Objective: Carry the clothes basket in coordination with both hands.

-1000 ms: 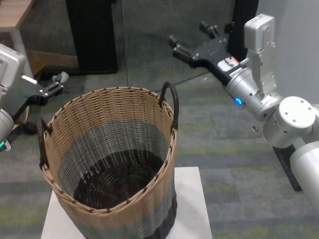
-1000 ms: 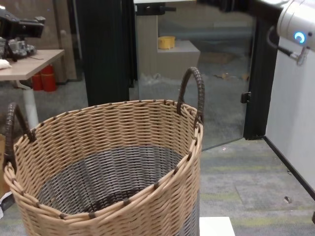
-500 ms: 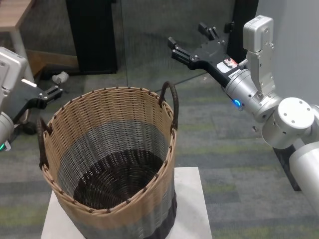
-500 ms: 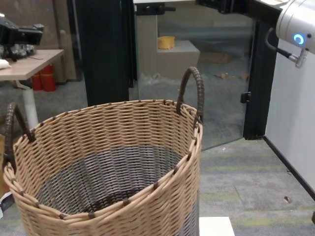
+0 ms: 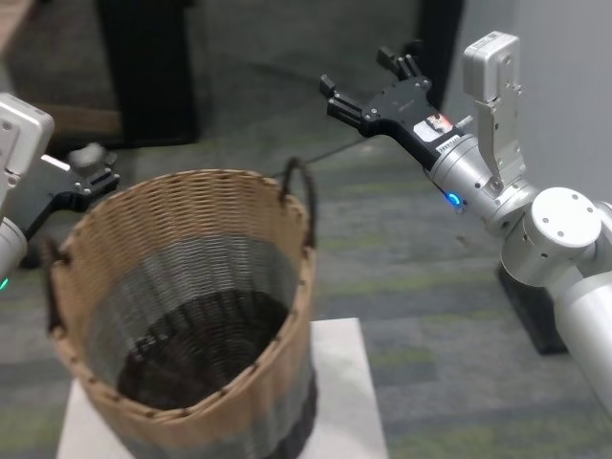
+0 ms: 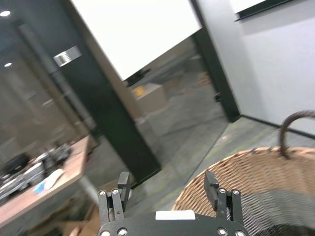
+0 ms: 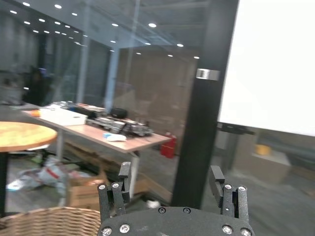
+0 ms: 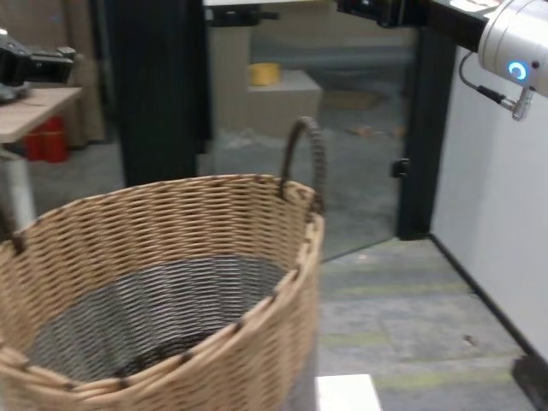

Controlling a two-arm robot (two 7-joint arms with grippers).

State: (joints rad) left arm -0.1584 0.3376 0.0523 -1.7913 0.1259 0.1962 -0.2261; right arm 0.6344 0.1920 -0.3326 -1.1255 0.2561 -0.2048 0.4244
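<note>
While the clothes basket [image 5: 182, 316] stands upright on a white block [image 5: 344, 392] set on grey-green carpet, neither gripper touches it. The basket is woven wicker, tan at the top, grey lower down and dark brown at the bottom inside, and nothing shows in it. One dark brown loop handle [image 5: 298, 191] rises from the rim on the robot's right side; the opposite handle [image 5: 50, 277] hugs the rim on the left.

The right gripper [image 5: 368, 84] is raised in the air beyond and to the right of the basket, well apart from the nearer handle, its black fingers spread wide with nothing between them. A blue light [image 5: 453, 199] glows on its silver wrist. The right wrist view shows both fingers [image 7: 123, 183] apart, with a strip of the basket rim [image 7: 49, 221] at the frame's edge.

The left gripper [image 5: 91, 172] hovers just beyond the basket's left rim, near it but not in contact. In the left wrist view its two fingers [image 6: 212, 183] stand apart and empty, the woven rim [image 6: 246, 172] and the far handle [image 6: 295, 130] beyond them.
</note>
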